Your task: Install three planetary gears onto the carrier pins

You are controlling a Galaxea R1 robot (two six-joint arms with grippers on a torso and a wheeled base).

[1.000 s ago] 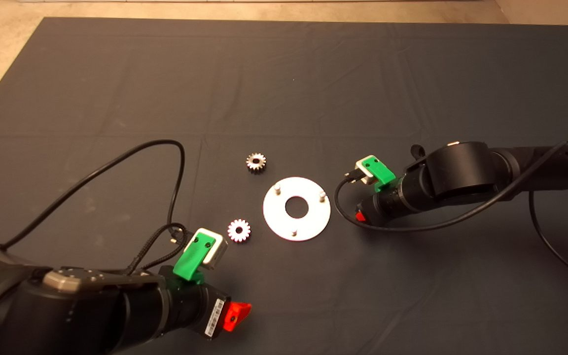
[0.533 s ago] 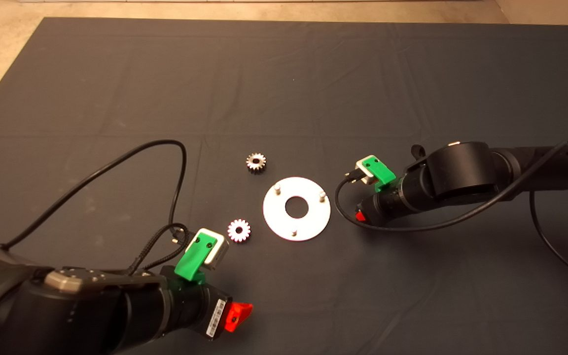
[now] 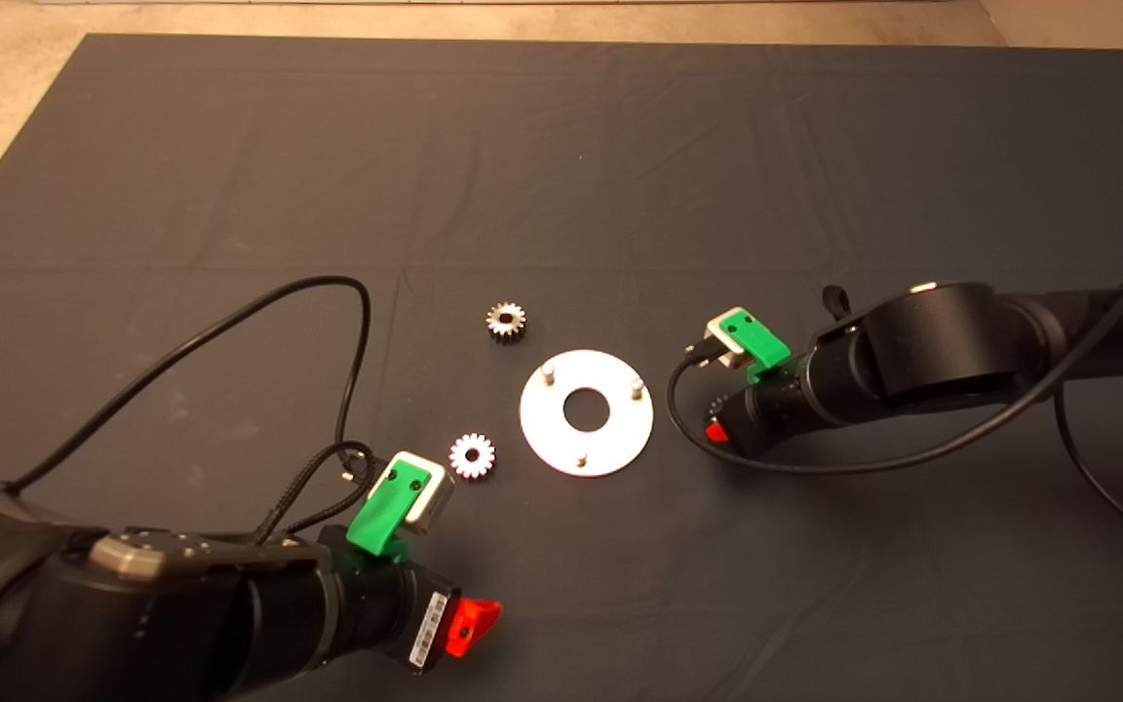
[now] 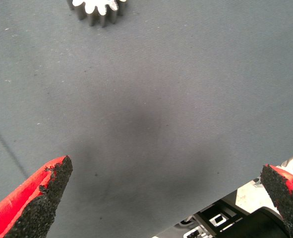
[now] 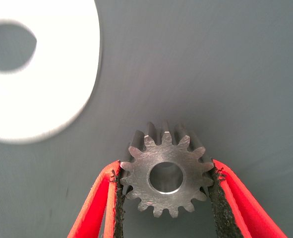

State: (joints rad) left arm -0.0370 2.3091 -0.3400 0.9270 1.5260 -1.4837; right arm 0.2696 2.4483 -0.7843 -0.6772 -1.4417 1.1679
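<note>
The shiny round disc (image 3: 542, 419) lies mid-mat with its three carrier pins (image 3: 548, 373) upright and bare. My right gripper (image 3: 715, 430) hovers just right of the disc, shut on one planetary gear (image 5: 165, 181) held flat between its pads; the disc (image 5: 47, 94) shows as a white blur beyond it. Two more gears lie loose on the mat: one (image 3: 505, 321) behind the disc's left side, one (image 3: 472, 455) to its front left. My left gripper (image 3: 464, 626) sits low at the front left, open and holding nothing, with the nearer gear (image 4: 97, 9) just beyond its fingers.
A black cable (image 3: 230, 322) loops over the mat from the left arm, and another (image 3: 815, 453) curls under the right arm. The dark mat's left edge (image 3: 6, 166) meets a beige floor.
The right arm has lifted slightly, its gripper staying shut on the gear. The left arm, disc and loose gears have barely moved.
</note>
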